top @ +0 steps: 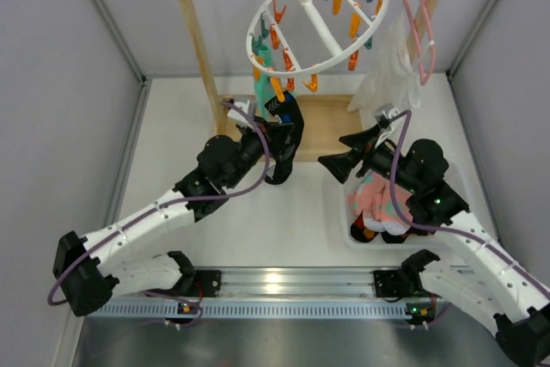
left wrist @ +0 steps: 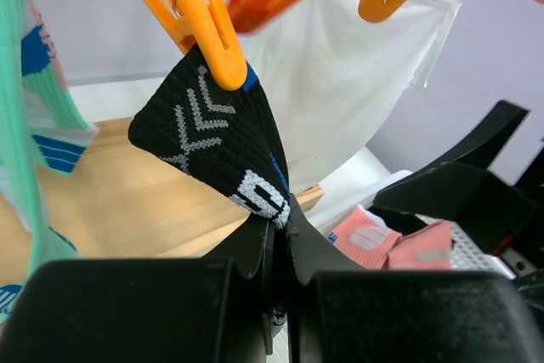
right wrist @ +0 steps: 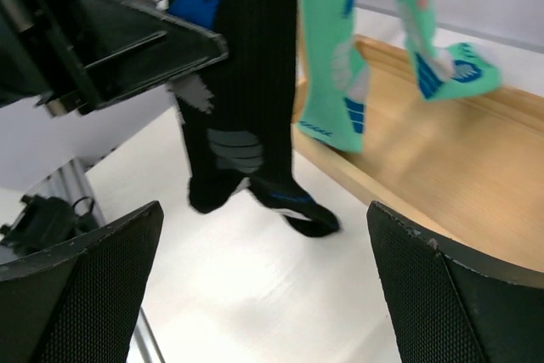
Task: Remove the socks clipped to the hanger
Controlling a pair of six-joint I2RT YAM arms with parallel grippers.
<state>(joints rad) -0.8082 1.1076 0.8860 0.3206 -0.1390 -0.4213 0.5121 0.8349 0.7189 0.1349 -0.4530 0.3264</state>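
Note:
The round white hanger with orange and teal clips hangs tilted from the wooden rail. A black sock hangs from an orange clip. My left gripper is shut on this black sock, its jaws pinching the cuff just below the clip. A teal sock is clipped beside it and shows at the left of the left wrist view. My right gripper is open and empty, facing the black sock and teal socks. Pink socks lie in a white bin.
The white bin stands at the right under my right arm. A white garment on a pink wire hanger hangs at the rail's right end. The wooden frame's post and base board stand behind the socks.

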